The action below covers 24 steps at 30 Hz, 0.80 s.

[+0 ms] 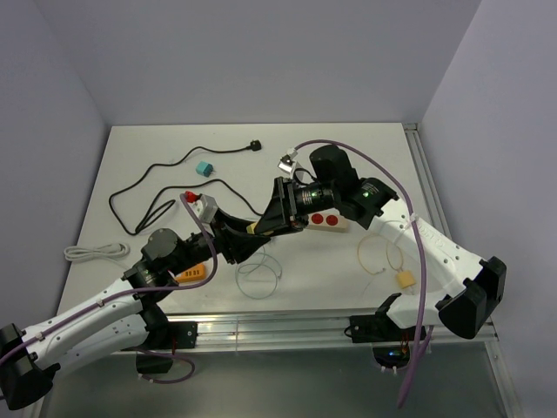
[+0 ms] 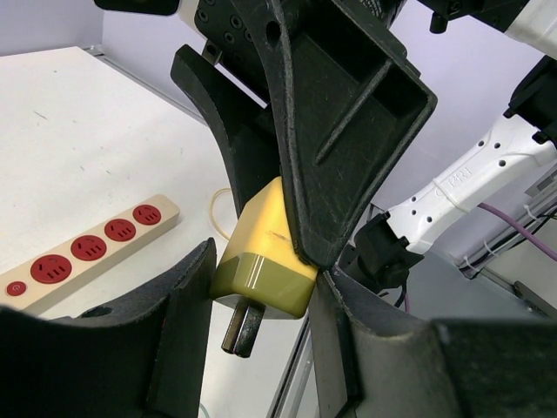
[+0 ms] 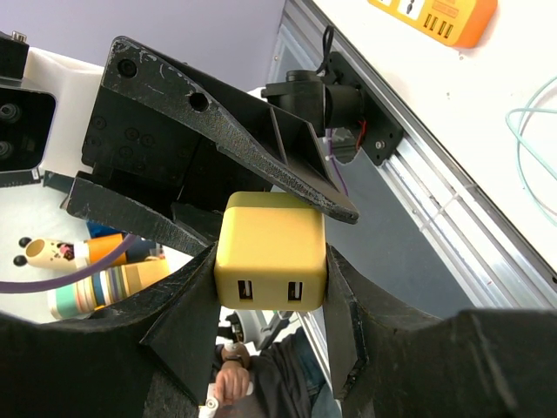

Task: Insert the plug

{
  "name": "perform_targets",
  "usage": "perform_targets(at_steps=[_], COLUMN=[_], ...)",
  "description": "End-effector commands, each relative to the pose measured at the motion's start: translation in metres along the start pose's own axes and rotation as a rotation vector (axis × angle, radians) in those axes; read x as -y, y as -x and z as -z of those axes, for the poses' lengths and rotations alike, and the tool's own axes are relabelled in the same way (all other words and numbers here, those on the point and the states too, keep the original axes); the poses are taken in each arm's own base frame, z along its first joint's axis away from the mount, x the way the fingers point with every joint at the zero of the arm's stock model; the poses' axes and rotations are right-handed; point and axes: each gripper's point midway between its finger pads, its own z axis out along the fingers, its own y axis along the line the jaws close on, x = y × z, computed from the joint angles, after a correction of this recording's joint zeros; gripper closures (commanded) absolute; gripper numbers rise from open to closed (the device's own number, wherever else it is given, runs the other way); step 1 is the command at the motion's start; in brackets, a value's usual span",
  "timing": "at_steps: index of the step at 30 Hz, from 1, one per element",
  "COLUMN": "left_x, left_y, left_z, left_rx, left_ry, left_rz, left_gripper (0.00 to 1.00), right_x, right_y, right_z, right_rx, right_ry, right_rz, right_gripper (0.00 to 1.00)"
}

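Note:
A yellow USB plug hangs in mid-air between both grippers, above the table's middle. In the right wrist view the plug sits between my right gripper's fingers, touching both, with its two USB ports facing the camera. In the left wrist view its two prongs point toward the camera, and my left gripper's fingers touch its sides. A right finger covers the plug's upper face. The cream power strip with red sockets lies on the table just right of the grippers, and also shows in the left wrist view.
An orange power strip lies near the left arm. A teal block and a black cable lie at the back left. White cables are at the left, and a small yellow plug on a cord at the right. A metal rail runs along the front edge.

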Motion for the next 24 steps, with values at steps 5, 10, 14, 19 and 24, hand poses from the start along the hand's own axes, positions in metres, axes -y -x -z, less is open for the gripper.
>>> perform_targets(at_steps=[5, 10, 14, 19, 24], left_x=[0.008, 0.007, 0.004, 0.003, 0.003], left_y=[0.021, 0.025, 0.026, 0.024, 0.024], left_z=[0.001, 0.003, 0.005, 0.004, 0.004], left_rx=[0.078, 0.097, 0.111, 0.106, 0.103], left_ry=[-0.019, -0.006, 0.008, 0.011, 0.008], left_rz=[0.006, 0.011, 0.013, 0.004, -0.012], left_gripper=[1.0, 1.0, 1.0, 0.99, 1.0], right_x=[-0.004, 0.001, 0.004, 0.005, 0.006], right_y=[0.017, 0.023, 0.029, 0.028, 0.024], right_z=[0.008, 0.006, 0.005, 0.003, 0.002], right_rx=[0.081, 0.106, 0.133, 0.119, 0.085], right_ry=[-0.034, -0.056, -0.078, -0.077, -0.075], right_rz=[0.104, 0.091, 0.086, 0.093, 0.097], right_gripper=[0.5, 0.46, 0.46, 0.45, 0.41])
